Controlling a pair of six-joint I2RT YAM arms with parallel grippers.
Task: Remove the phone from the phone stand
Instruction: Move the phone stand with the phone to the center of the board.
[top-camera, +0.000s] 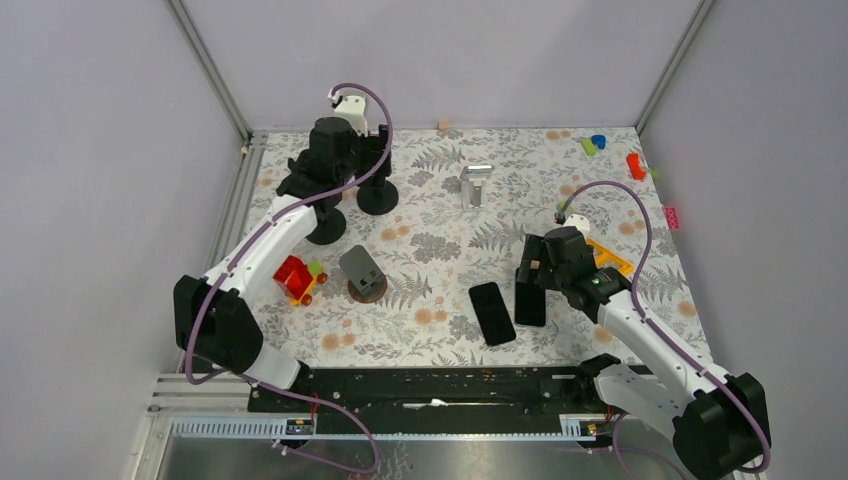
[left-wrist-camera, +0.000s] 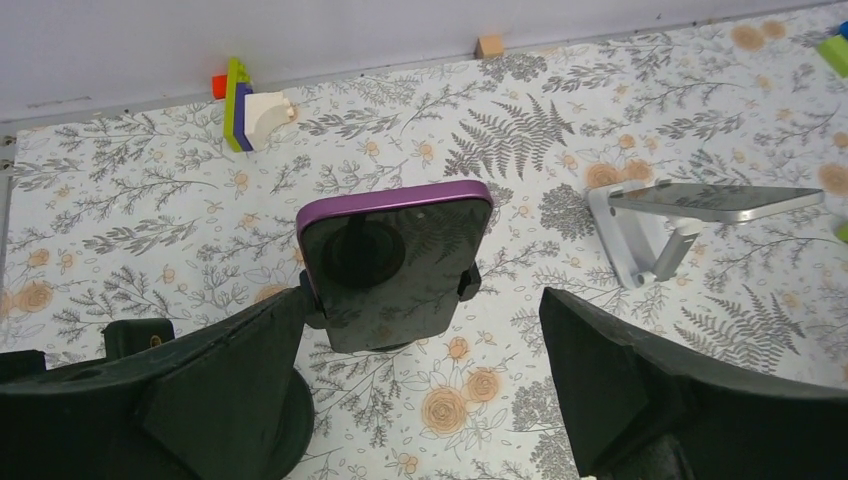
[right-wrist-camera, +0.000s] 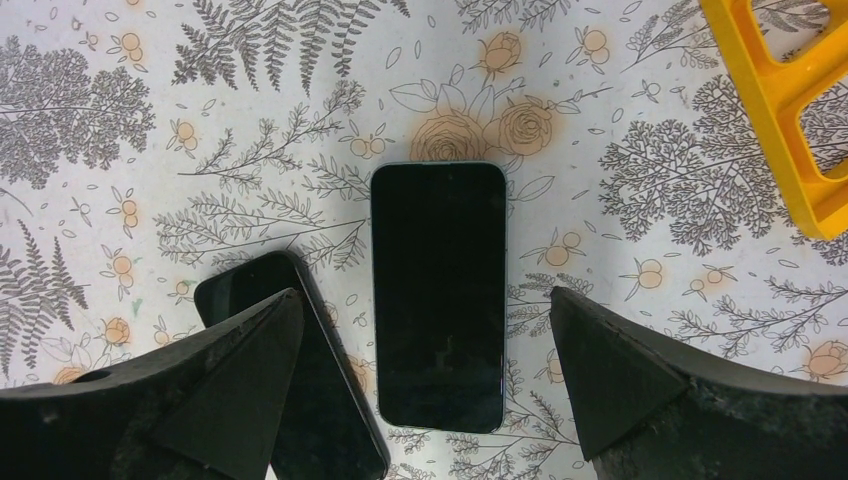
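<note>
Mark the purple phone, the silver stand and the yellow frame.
purple phone (left-wrist-camera: 395, 265): left wrist view, middle of its dark screen.
silver stand (left-wrist-camera: 715, 202): left wrist view, on its top plate.
yellow frame (right-wrist-camera: 772, 110): right wrist view, on its long bar.

Purple-edged phone (left-wrist-camera: 395, 255), dark screen, tilted back at frame centre, side clamps of black phone stand (left-wrist-camera: 467, 284) gripping its lower edges
</note>
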